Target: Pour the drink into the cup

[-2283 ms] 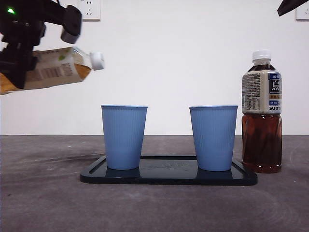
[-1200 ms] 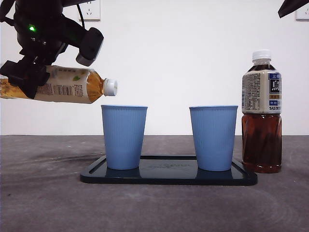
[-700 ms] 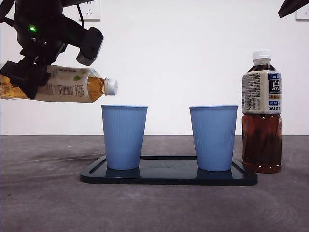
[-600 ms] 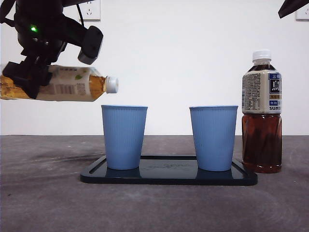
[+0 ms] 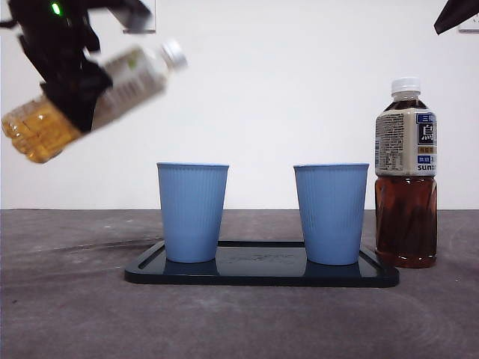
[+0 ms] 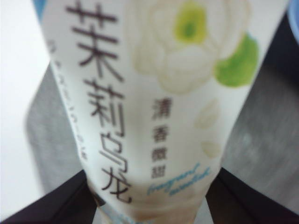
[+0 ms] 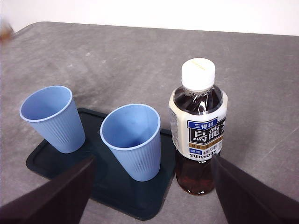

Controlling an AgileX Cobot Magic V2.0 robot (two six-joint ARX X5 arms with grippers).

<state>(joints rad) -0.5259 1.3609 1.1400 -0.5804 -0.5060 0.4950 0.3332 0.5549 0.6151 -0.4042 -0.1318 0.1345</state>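
The drink, a pale tea bottle (image 5: 112,82) with a white label and its white cap (image 5: 174,52) on, hangs high at the left, blurred, cap end tilted upward. My left gripper (image 5: 71,82) is shut on its middle; the left wrist view is filled by the label (image 6: 159,102) between the black jaws. Two blue cups stand upright and empty on a dark tray (image 5: 262,275): the left cup (image 5: 192,213) (image 7: 52,119) below the bottle's cap end, the right cup (image 5: 331,215) (image 7: 133,140) beside it. My right gripper (image 7: 154,205) waits open off to the right.
A capped bottle of dark tea (image 5: 406,176) (image 7: 197,126) stands upright on the grey table just right of the tray's edge (image 7: 42,163). The right arm shows only as a black tip (image 5: 453,15) at the top right corner.
The pale bottle lay nearly level with its cap just over the left cup's rim. It has swung up, cap end now raised. Cups and dark bottle have not moved.
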